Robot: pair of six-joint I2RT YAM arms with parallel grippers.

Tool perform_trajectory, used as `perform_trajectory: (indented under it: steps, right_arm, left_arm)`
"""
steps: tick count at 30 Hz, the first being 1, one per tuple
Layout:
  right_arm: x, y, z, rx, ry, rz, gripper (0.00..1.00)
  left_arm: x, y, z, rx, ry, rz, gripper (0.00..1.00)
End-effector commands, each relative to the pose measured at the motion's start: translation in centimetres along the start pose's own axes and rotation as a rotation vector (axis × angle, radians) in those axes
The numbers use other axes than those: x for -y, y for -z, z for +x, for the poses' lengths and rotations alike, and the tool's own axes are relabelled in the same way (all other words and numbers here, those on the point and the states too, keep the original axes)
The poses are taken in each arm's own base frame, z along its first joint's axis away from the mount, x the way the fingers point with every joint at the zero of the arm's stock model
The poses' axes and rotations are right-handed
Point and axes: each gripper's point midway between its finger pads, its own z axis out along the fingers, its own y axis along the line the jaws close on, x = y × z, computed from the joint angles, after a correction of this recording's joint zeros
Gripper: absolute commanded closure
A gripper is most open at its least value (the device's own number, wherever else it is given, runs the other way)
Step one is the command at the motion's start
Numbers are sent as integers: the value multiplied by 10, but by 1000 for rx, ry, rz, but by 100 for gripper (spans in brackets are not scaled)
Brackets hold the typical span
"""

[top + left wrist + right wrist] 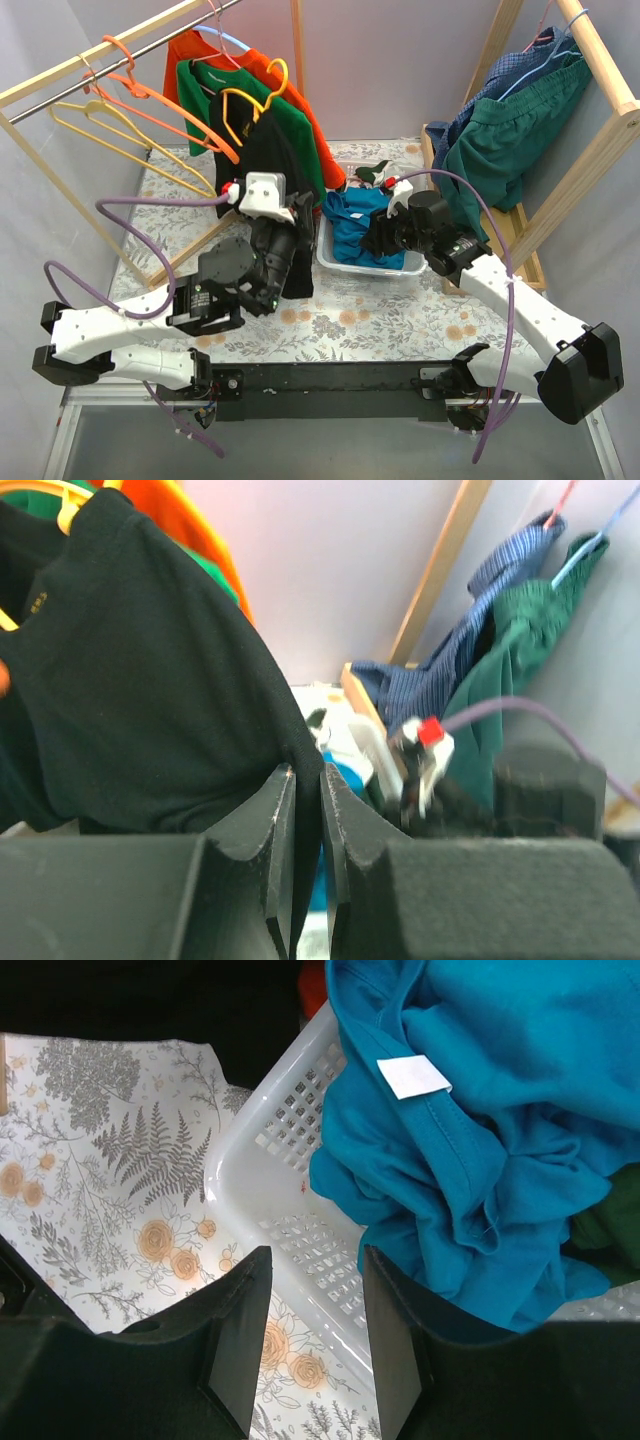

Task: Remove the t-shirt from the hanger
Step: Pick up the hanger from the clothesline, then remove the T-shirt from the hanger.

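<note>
A black t-shirt [268, 160] hangs on a yellow hanger [240, 105] that is off the left rack's rail. My left gripper [290, 258] is shut on the shirt's upper side; the left wrist view shows the black cloth [130, 700] pinched between the fingers [272, 830]. My right gripper [378, 238] is open and empty above the near rim of the white basket [290, 1220], next to a teal t-shirt [470, 1110] lying in it.
Green [290, 115] and orange [215, 45] shirts hang behind the black one, with empty orange and yellow hangers [130, 95] to the left. A second rack at the right holds green and blue clothes [510, 130]. The basket [340, 262] stands between the arms.
</note>
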Motion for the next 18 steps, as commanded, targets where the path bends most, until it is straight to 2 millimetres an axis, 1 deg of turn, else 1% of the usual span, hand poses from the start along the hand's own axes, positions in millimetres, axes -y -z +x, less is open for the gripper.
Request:
perform_trajectory:
  steps: [1,2,3,5,7,8,9,10,11,12,13,14,15,17,18]
  right_arm:
    - [-11,18,-37,82,67,-19,50]
    - [-10,20,-36,72,69,-7,50]
    - [-11,25,-41,88,83,-5,50]
    - [-12,35,-52,105,97,11,49]
    - [-15,47,-62,137,127,16,48]
    - [-17,56,-74,170,143,22,48]
    - [-19,67,-79,186,156,28,47]
    - [-19,75,-86,207,180,38,46]
    - [-19,85,-96,240,192,61,46]
    - [-20,98,-103,271,203,75,45]
    - [-19,105,-109,292,210,93,44]
    - [-17,112,-114,314,220,117,44]
    - [-15,127,-124,363,226,150,44]
    - [-11,141,-132,409,230,194,44]
    - [-12,154,-139,450,231,207,43]
  left_arm:
    - [-17,26,0,-17,-15,-82,100]
    - [-11,33,3,-29,-20,-67,100]
    - [-13,37,6,-37,-28,-81,100]
    - [-5,47,12,-53,-34,-47,100]
    - [4,53,16,-63,-39,-3,100]
    - [10,56,18,-67,-40,31,100]
    - [15,58,19,-71,-52,59,100]
    - [28,59,19,-70,-46,132,100]
    - [35,61,19,-77,-60,175,100]
    - [42,63,21,-88,-81,223,100]
    - [51,65,20,-88,-88,283,100]
    - [67,70,14,-81,-81,378,100]
    - [78,72,13,-78,-89,428,100]
    - [94,77,10,-66,-127,514,100]
    - [101,77,6,-62,-138,531,100]
